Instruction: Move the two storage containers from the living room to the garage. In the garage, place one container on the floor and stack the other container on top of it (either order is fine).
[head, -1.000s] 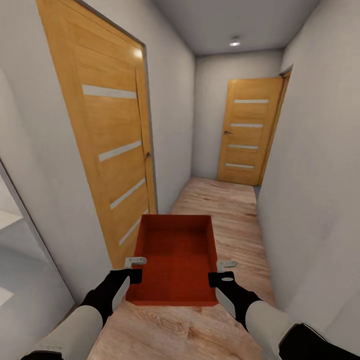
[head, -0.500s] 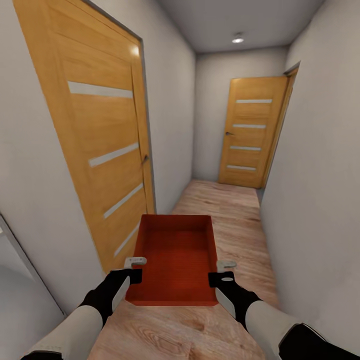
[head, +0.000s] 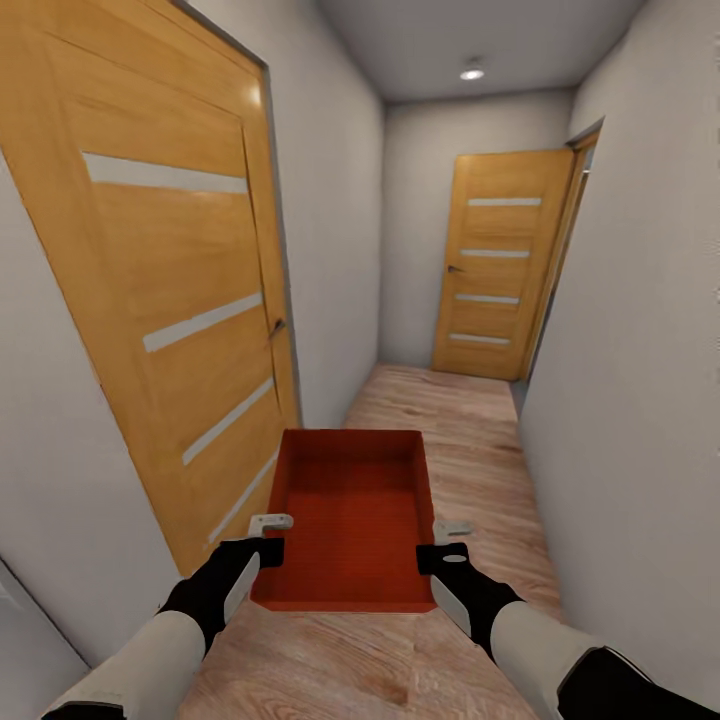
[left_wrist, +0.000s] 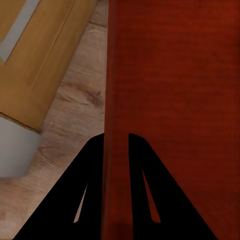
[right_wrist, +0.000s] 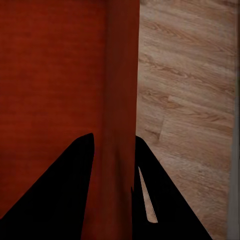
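Between hallway walls: left claw and right claw clamp storage container side walls; underside hidden.

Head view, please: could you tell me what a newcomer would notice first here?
The orange-red container, carried low in the middle between the left gripper and right gripper, each clamped on a side wall. Next, the big wooden door close on the left of a narrow hallway, and a second door at the far end, over a light wood floor.

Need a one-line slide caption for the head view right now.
Both grippers, left and right, carry an orange-red storage container down a narrow hallway of wooden doors.
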